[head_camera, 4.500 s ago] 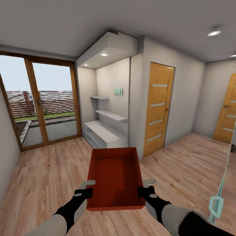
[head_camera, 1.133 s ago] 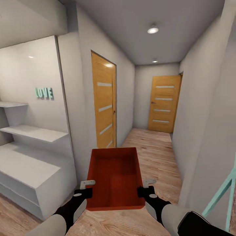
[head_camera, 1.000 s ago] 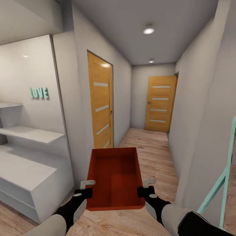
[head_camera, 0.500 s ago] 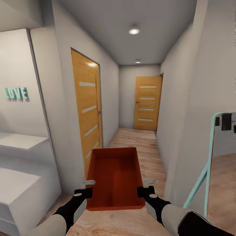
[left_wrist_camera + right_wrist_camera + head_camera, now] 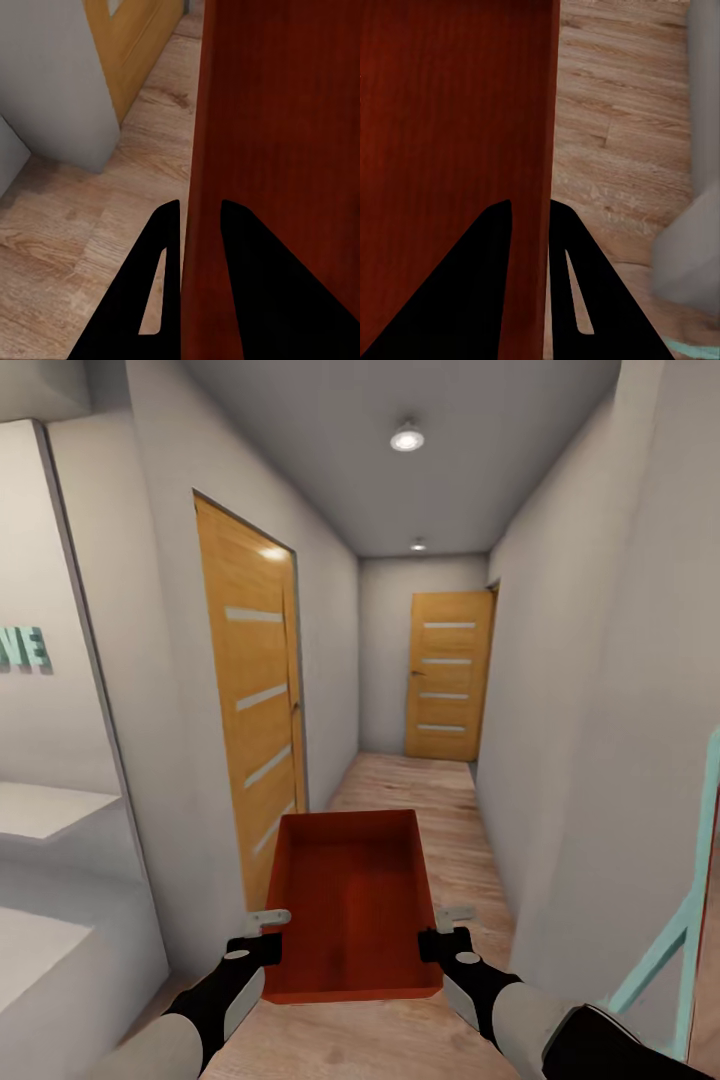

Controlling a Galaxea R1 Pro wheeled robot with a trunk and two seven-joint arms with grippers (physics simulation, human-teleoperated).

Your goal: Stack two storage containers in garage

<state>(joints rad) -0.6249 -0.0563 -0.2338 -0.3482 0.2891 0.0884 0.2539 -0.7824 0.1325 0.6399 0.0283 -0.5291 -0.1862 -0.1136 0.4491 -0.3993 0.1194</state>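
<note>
I carry one orange-red storage container [image 5: 350, 900] level in front of me, open side up and empty. My left gripper [image 5: 262, 932] is shut on its left wall [image 5: 196, 150], one finger [image 5: 161, 255] outside and the other inside. My right gripper [image 5: 448, 928] is shut on the right wall [image 5: 547, 150] in the same way. The container hangs above the light wood-plank floor [image 5: 430, 800] of a narrow hallway. The second container is out of view, and so is the garage.
Pale walls close in on both sides. A wooden door [image 5: 255, 710] stands shut on the left and another wooden door [image 5: 448, 675] ends the corridor. White shelves [image 5: 50, 810] with teal letters sit at left. A teal frame [image 5: 680, 930] leans at right.
The whole view has swung right and moved forward, from the glass-door room into the hallway. The container stays in the same place between both grippers.
</note>
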